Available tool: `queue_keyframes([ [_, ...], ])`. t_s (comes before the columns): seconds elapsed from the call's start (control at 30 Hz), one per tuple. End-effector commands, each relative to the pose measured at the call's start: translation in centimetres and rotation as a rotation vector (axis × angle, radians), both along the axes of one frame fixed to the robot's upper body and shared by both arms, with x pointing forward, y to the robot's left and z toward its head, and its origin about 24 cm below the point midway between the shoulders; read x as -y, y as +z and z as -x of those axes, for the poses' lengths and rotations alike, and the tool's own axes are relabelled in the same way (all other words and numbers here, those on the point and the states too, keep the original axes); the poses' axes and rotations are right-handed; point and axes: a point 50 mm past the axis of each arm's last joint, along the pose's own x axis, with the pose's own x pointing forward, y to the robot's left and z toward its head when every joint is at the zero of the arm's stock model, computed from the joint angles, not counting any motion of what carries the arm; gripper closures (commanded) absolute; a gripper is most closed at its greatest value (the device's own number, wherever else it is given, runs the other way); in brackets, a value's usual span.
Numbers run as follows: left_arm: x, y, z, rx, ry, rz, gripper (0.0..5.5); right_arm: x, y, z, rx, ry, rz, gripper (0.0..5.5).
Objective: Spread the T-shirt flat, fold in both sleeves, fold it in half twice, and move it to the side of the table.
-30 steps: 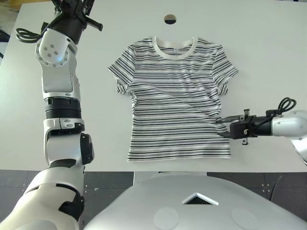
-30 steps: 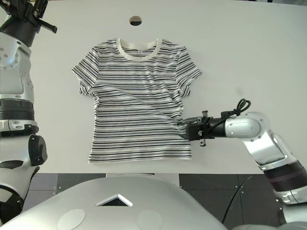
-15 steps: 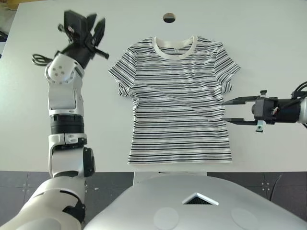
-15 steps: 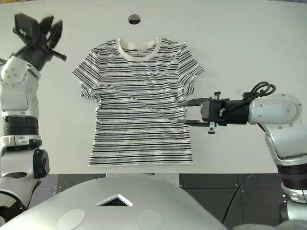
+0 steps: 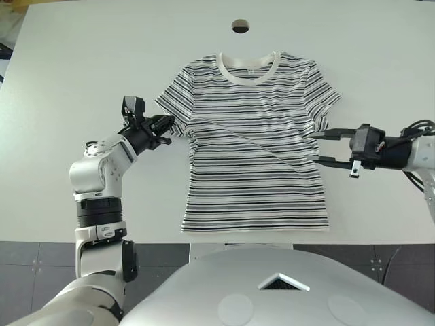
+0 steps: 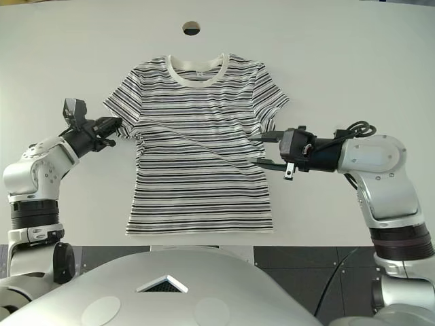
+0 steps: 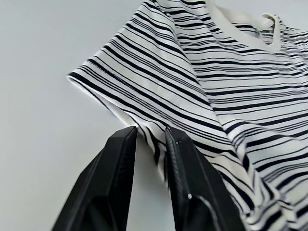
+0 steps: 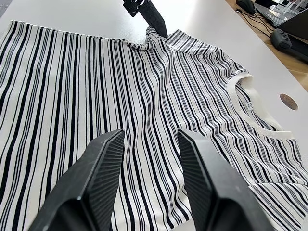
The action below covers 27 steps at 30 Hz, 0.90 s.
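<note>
Striped T-shirt (image 5: 253, 136) lengthwise, collar far; left hand (image 5: 166, 123) barely open, right hand (image 5: 312, 147) wide, both empty.

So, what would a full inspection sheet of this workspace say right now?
Surface: white table, with a round hole beyond the collar.
Job's things: striped T-shirt lying mostly flat, with a diagonal crease across the body; sleeves not yet folded in.
Clutter: nothing seen.
Grippers: left end effector at the left sleeve, fingers slightly apart around its lower edge; right end effector open at the shirt's right side, just below the other sleeve.
Cables: black cable looped at the right wrist.
Surroundings: dark floor tiles in front of the table; a wooden desk with dark devices beyond it.
</note>
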Motion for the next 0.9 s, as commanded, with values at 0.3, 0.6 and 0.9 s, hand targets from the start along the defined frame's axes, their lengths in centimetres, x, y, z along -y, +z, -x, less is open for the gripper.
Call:
queue_keyframes([
  [0.3, -0.5, -2.7, -1.4, -0.115, 0.157, 0.109, 4.38, 0.1, -0.5, -0.1, 0.010, -0.023, 0.005, 3.45],
  [0.6, -0.3, -2.3, -2.0, -0.089, 0.154, 0.142, 5.37, 0.3, -0.8, -0.2, 0.019, -0.029, 0.017, 3.42],
  [0.9, -2.1, 0.6, -3.6, 0.023, 0.205, 0.159, 5.37, 0.4, -0.8, -0.4, 0.027, -0.038, 0.008, 3.42],
])
